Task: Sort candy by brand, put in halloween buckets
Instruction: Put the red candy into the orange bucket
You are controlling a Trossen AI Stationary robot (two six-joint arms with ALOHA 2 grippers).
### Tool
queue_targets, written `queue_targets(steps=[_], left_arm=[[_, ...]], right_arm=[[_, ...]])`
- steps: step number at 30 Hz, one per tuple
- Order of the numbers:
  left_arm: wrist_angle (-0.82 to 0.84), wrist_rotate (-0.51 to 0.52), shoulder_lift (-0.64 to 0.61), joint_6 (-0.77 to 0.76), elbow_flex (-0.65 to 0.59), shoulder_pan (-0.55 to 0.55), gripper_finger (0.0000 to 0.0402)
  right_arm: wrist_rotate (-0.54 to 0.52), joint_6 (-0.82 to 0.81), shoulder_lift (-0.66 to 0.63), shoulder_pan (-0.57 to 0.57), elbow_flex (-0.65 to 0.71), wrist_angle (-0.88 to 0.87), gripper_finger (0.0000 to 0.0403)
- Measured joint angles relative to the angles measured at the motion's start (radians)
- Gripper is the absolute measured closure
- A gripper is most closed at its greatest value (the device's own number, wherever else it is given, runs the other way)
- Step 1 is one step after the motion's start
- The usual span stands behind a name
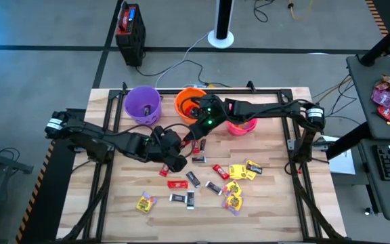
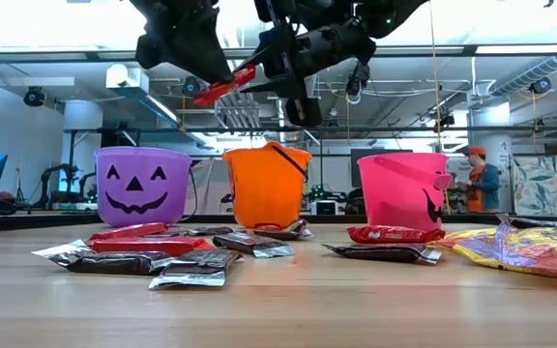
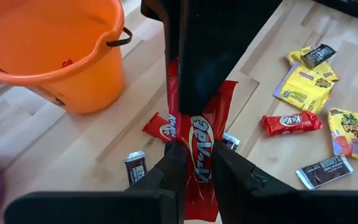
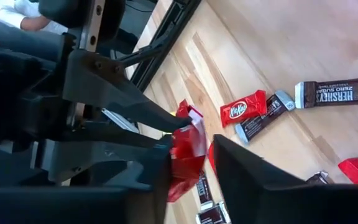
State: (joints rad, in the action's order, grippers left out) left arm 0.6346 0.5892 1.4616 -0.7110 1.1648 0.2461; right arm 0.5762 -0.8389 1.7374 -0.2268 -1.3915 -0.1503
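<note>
I see a handoff in mid-air just in front of the orange bucket (image 1: 189,103): left pincer (image 3: 194,163) is clamped on a red KitKat bar (image 3: 201,149), held above the worktop (image 1: 276,203). Right pincer (image 4: 191,155) sits at the same bar's other end, fingers on either side of the wrapper; I cannot tell whether they are clamped on it or just around it. In the low view the bar (image 2: 225,89) hangs tilted, above the level of the bucket rims. Purple bucket (image 1: 143,103), orange bucket and pink bucket (image 1: 241,125) stand in a row at the far side of the worktop. The rest of the candy lies loose on the wood nearer me: KitKat bars (image 1: 221,171), dark Hershey's bars (image 1: 192,179), yellow packets (image 1: 145,202) grouped at the right (image 1: 239,171), with a single one at the left.
</note>
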Motion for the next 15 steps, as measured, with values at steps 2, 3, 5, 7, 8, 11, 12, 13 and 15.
queue_targets(steps=[2, 3, 5, 7, 8, 11, 12, 13, 15], left_arm=[[-0.003, 0.000, 0.000, 0.010, 0.000, -0.005, 0.0358], [-0.004, 0.000, 0.000, 0.012, 0.000, -0.006, 0.0357], [-0.004, 0.003, 0.000, 0.005, 0.000, -0.009, 0.0353], [-0.004, 0.005, -0.001, -0.011, 0.000, -0.009, 0.0344], [-0.004, 0.005, -0.001, -0.016, 0.000, -0.010, 0.0336], [-0.007, 0.010, -0.002, -0.034, 0.000, -0.011, 0.0301], [-0.007, 0.011, -0.002, -0.036, 0.000, -0.011, 0.0287], [-0.005, 0.012, -0.002, -0.035, 0.000, -0.011, 0.0272], [0.015, 0.015, -0.004, -0.021, 0.000, -0.011, 0.0244]], right_arm=[[0.000, 0.013, 0.000, 0.000, 0.000, 0.002, 0.0347], [0.001, 0.021, 0.000, 0.000, 0.000, 0.002, 0.0364], [0.000, 0.027, 0.000, 0.000, -0.003, 0.000, 0.0378], [0.000, 0.028, 0.000, -0.001, -0.007, -0.002, 0.0377], [0.000, 0.028, 0.000, -0.001, -0.008, -0.003, 0.0376], [0.000, 0.028, 0.000, -0.007, -0.008, -0.004, 0.0375], [0.000, 0.029, 0.000, -0.010, -0.008, -0.004, 0.0375], [0.000, 0.029, 0.000, -0.012, -0.008, -0.004, 0.0375], [0.000, 0.031, 0.000, -0.020, -0.008, -0.003, 0.0375]])
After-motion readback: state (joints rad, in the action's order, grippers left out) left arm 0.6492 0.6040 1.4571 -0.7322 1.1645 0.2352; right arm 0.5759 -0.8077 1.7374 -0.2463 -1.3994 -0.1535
